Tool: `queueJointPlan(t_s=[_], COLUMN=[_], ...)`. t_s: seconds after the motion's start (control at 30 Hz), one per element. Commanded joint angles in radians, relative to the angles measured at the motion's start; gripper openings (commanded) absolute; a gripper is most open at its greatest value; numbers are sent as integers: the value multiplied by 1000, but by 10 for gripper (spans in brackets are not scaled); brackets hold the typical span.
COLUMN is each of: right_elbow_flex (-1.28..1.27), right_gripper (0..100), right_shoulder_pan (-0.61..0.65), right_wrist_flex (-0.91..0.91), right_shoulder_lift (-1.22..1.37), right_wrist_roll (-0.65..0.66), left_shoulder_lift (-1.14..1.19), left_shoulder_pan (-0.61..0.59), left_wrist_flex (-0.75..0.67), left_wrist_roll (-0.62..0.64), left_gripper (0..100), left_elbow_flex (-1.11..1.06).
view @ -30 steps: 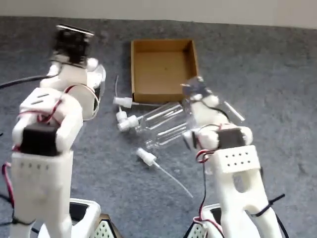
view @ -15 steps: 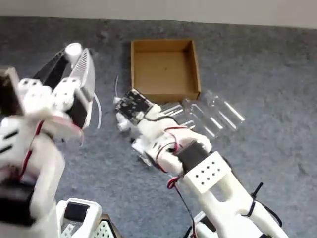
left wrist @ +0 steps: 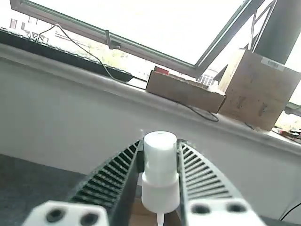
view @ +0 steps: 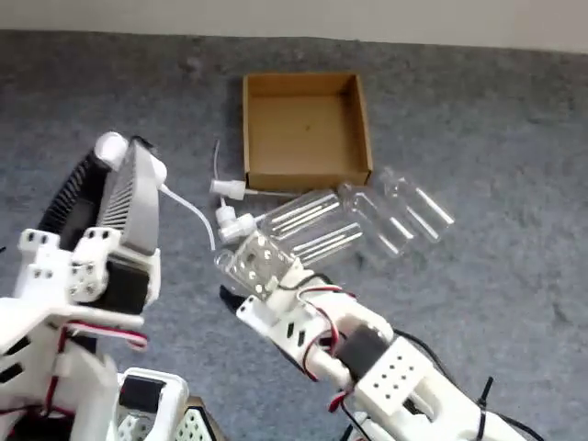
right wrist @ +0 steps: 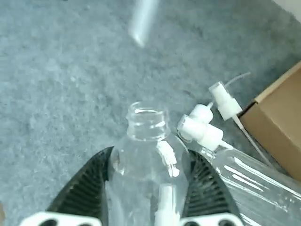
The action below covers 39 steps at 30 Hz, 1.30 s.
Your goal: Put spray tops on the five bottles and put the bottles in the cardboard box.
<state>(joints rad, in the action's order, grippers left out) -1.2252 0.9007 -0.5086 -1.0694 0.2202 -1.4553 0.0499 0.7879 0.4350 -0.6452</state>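
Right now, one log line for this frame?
left gripper: shut on spray top, raised | right gripper: shut on open bottle | cardboard box: no bottles inside

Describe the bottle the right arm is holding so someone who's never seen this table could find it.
Find the cardboard box; clear bottles lie on the grey carpet just in front of it. At that group's left end, one bottle is clamped in the right gripper, its neck bare, the only one not lying loose.

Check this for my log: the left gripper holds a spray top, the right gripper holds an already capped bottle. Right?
The right gripper holds an uncapped bottle, neck open, as the right wrist view shows. The left gripper does hold a spray top.
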Motion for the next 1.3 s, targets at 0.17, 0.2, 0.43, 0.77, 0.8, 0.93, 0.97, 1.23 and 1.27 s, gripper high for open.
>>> queueJointPlan(t_s=[0.17, 0.2, 0.43, 0.77, 0.8, 0.93, 0.97, 1.23, 1.27], right_elbow_flex=[10, 10, 10, 12, 13, 15, 15, 15, 15], right_gripper=[3, 3, 3, 3, 3, 3, 3, 3, 3], right_shoulder_pan=[21, 19, 18, -8, -24, -48, -47, -48, -48], right_wrist_flex=[27, 27, 27, 27, 27, 27, 27, 27, 27], right_shoulder_lift=[-73, -73, -73, -71, -71, -73, -73, -79, -79], right_wrist_roll=[-9, -9, -9, -9, -9, -9, -9, -11, -11], left_shoulder_lift=[-171, -188, -268, -277, -277, -269, -269, -268, -268], left_shoulder_pan=[-162, -163, -163, -163, -163, -108, -77, 196, 209], left_wrist_flex=[-152, -149, -147, -146, -146, -141, -141, -143, -141], left_wrist_roll=[170, 169, 169, 169, 169, 166, 146, -9, -25], left_gripper=[4, 4, 4, 4, 4, 4, 4, 4, 4], left_elbow_flex=[-331, -338, -343, -325, -323, -360, -390, -552, -555])
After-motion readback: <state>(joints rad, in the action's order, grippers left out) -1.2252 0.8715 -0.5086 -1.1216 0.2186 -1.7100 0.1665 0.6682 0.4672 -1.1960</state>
